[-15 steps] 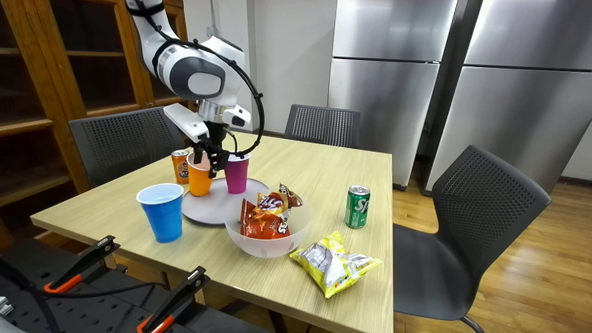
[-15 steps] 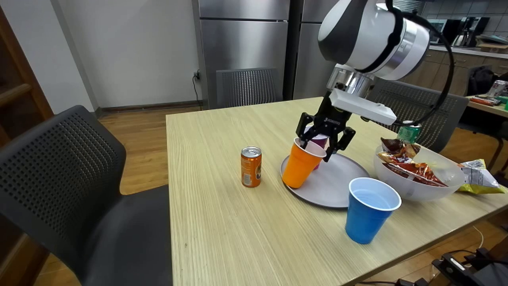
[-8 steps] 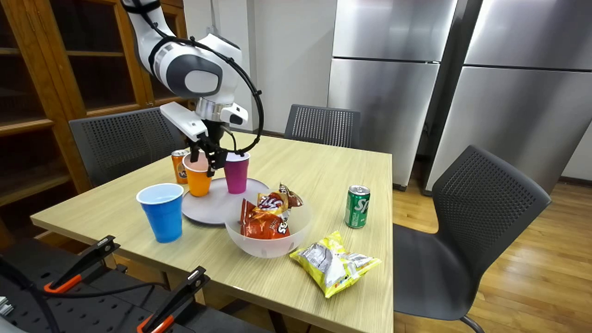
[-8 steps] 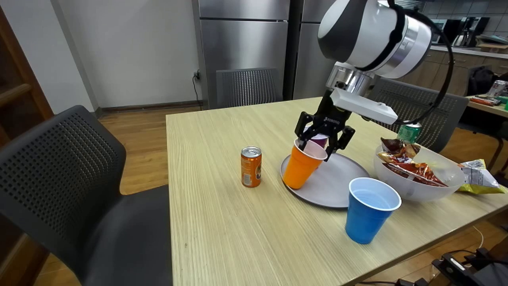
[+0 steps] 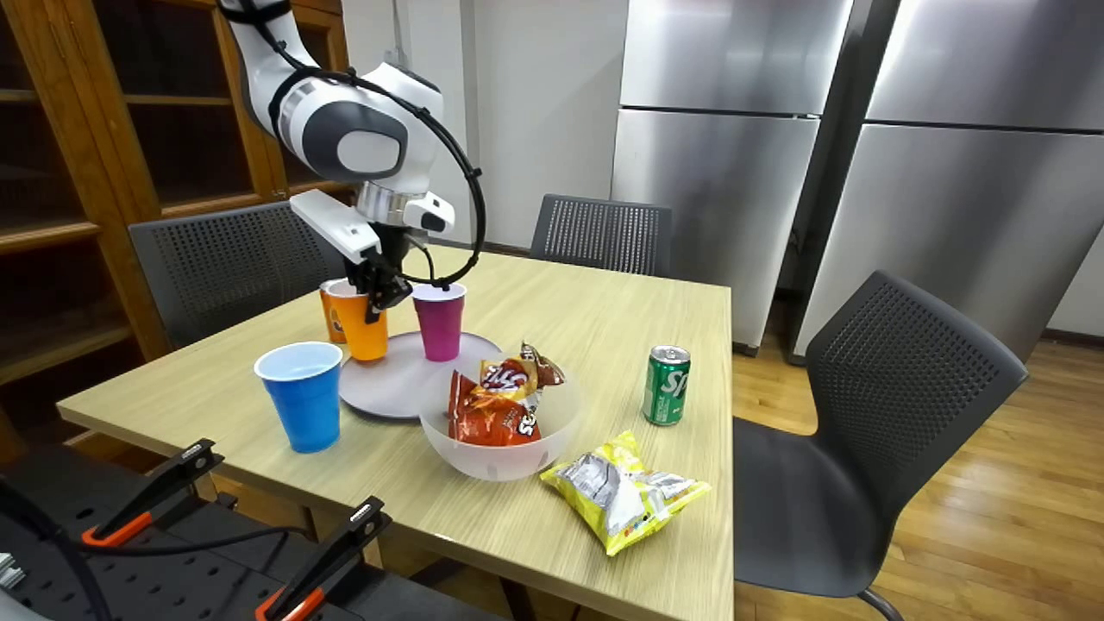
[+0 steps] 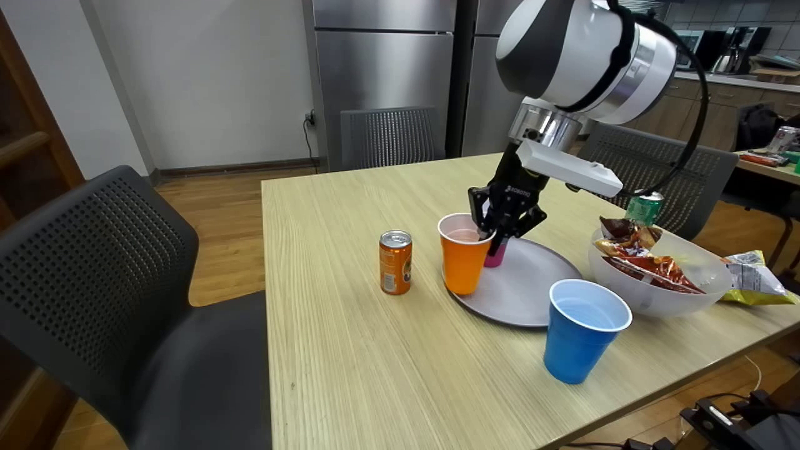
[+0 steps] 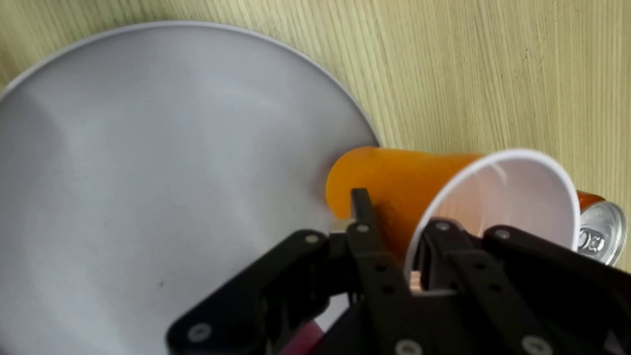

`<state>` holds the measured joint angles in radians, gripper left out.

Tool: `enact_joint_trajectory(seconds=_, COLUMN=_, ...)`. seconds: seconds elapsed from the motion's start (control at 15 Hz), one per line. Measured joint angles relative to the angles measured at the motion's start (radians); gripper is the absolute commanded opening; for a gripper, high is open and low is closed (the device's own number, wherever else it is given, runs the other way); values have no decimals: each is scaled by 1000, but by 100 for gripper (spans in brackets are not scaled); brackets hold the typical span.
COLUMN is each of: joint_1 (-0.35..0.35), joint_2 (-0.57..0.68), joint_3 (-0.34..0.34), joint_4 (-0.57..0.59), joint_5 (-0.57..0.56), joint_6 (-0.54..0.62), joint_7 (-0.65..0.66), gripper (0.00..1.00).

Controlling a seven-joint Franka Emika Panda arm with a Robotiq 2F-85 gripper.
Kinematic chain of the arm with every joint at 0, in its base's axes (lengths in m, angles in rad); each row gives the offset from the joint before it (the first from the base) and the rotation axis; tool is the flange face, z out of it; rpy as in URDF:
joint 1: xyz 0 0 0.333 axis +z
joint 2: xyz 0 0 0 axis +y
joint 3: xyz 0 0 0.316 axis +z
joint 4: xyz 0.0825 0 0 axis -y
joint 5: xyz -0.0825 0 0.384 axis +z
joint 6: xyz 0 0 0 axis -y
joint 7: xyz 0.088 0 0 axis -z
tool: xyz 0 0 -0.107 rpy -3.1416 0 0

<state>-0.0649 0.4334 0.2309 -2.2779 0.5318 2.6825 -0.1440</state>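
Observation:
An orange cup [image 5: 366, 332] tilts on the edge of a grey plate [image 5: 414, 386], its white rim leaning toward the orange soda can [image 6: 395, 262]. My gripper [image 7: 402, 227] straddles the cup's wall: one finger is inside the cup, the other outside against the orange side. Their jaws stand close together, but a narrow gap shows in the wrist view; whether both press on the wall I cannot tell. In both exterior views the gripper [image 6: 489, 240] is at the cup's rim, where the inner fingertip is hidden. Beside it a purple cup [image 5: 441, 328] stands upright on the plate.
A blue cup [image 6: 581, 337] stands near the table's front edge. Next to the plate is a translucent bowl [image 5: 500, 466] with red snack bags. A yellow snack bag [image 5: 621, 492] and a green can [image 5: 667, 385] lie beyond it. Chairs surround the table.
My gripper's fingers have come much closer together around the orange cup's wall. The cup's rim has swung toward the orange can. The arm has shifted slightly the same way.

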Motion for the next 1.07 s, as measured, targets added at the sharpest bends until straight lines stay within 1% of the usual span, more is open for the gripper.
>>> enact_joint_trajectory(seconds=0.47, joint_1=0, joint_2=-26, joint_3=6, joint_4=-25, joint_5=0, joint_6=0, joint_7=-11, gripper=1)
enact_joint_trajectory(seconds=1.07, joint_1=-4, joint_2=-90, joint_3=-7, joint_4=-103, joint_5=0, joint_6=10, joint_7=-25, gripper=1)
